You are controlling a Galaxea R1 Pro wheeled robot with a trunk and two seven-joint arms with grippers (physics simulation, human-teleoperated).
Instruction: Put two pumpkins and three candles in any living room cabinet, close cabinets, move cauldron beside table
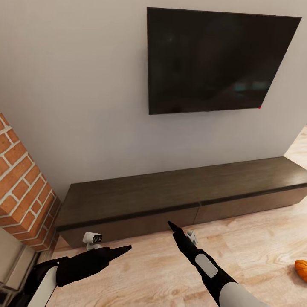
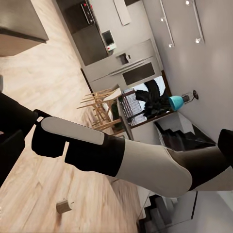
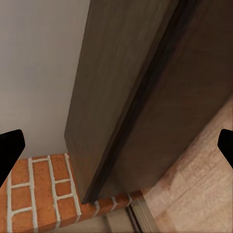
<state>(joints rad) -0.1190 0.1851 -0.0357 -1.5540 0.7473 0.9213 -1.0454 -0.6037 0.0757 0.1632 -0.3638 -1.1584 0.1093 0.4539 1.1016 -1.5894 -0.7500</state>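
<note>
Two grippers hover before the closed cabinet (image 1: 183,196); right gripper (image 1: 170,224) fingers spread wide, left gripper (image 1: 125,248) indeterminate; pumpkin (image 1: 301,270) in front of the cabinet's right end.

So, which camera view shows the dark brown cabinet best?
The head view: the whole long cabinet shows under the TV, its fronts closed. The right wrist view gives a close look at one end beside the brick. The left wrist view catches a corner.
</note>
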